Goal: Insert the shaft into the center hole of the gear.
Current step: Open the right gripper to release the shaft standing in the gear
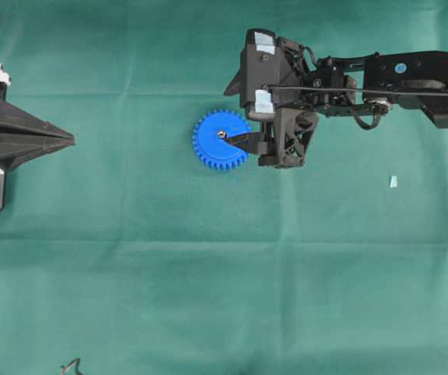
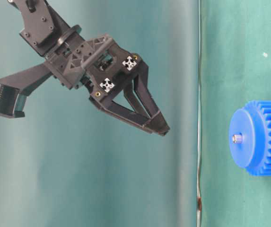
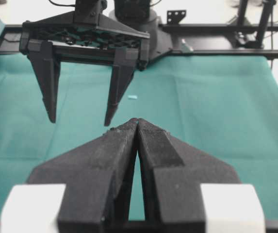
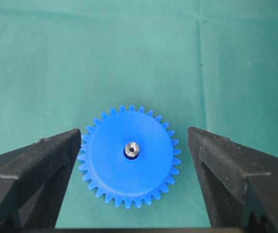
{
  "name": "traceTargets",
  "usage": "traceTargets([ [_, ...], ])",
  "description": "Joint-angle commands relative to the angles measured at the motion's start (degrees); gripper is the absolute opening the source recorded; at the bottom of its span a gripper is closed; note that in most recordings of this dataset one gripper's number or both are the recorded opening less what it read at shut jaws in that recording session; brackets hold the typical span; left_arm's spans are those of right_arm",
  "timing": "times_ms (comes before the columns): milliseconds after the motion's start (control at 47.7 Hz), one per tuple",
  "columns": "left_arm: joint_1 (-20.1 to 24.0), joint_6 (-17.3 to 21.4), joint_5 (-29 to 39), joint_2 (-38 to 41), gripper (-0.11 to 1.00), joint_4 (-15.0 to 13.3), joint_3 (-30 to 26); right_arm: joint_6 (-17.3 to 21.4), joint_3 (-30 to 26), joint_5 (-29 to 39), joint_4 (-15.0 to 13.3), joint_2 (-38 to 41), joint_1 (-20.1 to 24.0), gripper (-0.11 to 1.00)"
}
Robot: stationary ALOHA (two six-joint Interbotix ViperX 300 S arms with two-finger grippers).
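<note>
The gear lies flat near the middle of the green cloth, with the shaft standing in its center hole. The right gripper hangs above it, jaws spread wide and empty. The left gripper, at the cloth's left edge, is pressed closed on nothing.

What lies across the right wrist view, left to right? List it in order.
One finger of the open right gripper → the gear, with the shaft seated in its center hole → the other finger.
</note>
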Motion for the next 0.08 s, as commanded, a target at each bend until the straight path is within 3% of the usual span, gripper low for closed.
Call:
traceTargets([
  [0,-0.3,-0.1,-0.3,0.2,0.0,0.2,-1.7,0.0,-1.1,0.5,0.0,-2.1,0.3,0.94],
  [63,-0.3,-0.1,-0.3,0.3,0.0,0.2,-1.8,0.0,-1.1,1.6,0.0,-2.9,0.4,0.94],
])
